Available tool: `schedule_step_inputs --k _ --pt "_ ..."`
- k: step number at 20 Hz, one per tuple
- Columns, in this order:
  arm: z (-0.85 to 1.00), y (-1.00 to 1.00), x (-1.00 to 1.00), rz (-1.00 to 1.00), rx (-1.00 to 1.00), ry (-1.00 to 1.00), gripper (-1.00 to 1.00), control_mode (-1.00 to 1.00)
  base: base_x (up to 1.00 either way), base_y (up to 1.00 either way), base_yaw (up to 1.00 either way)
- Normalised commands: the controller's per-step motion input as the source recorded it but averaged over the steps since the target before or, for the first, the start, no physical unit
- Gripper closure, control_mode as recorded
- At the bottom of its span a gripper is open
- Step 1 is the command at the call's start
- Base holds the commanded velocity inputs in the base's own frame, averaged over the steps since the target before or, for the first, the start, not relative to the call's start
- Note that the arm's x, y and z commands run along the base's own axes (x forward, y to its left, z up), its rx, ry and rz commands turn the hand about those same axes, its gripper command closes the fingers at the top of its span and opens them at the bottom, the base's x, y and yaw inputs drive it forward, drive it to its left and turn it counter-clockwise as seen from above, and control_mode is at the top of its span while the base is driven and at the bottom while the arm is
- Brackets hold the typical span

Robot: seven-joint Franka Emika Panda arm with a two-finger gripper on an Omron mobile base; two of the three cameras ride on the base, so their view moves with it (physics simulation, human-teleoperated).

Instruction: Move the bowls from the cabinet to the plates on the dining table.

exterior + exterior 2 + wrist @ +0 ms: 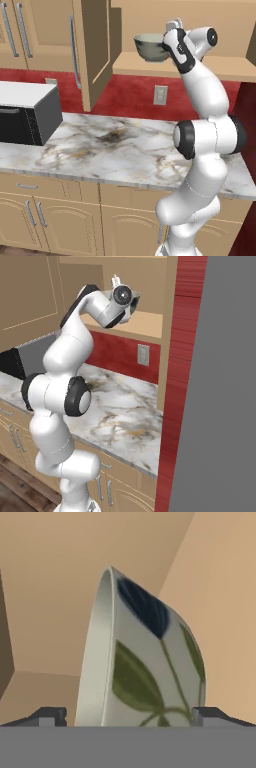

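Observation:
A deep grey-green bowl [151, 47] with dark blue and green leaf markings stands on the shelf [145, 67] of the open tan cabinet, whose door [92, 50] hangs open to the left. My gripper [166, 42] reaches into the cabinet at the bowl's right side. In the hand view the bowl [145, 662] appears rolled on its side, close up, between my two fingertips [47, 717]. The gripper [128, 717] is open wide around the bowl. In the right base view my hand hides most of the bowl, above the cabinet shelf [147, 323].
Below the cabinet runs a marble counter [115, 145] with a microwave [27, 117] at its left end. A wall outlet [160, 95] sits on the red backsplash. Closed cabinet doors [30, 30] fill the upper left. A tall grey panel [220, 406] closes off the right.

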Motion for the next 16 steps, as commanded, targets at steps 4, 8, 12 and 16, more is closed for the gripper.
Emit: schedule_step_inputs --k 4,8,12,16 --pt "-0.14 0.00 0.36 0.00 0.00 0.01 -1.00 -1.00 0.00 0.00 0.00" --pt "-0.12 0.00 0.40 0.00 0.00 0.00 -1.00 -1.00 0.00 0.00 0.00" --pt "-0.25 0.00 0.26 0.02 0.00 0.05 -1.00 -1.00 0.00 0.00 0.00" --pt "-0.49 0.01 -0.01 0.04 -0.02 0.06 -1.00 -1.00 0.00 0.00 0.00"
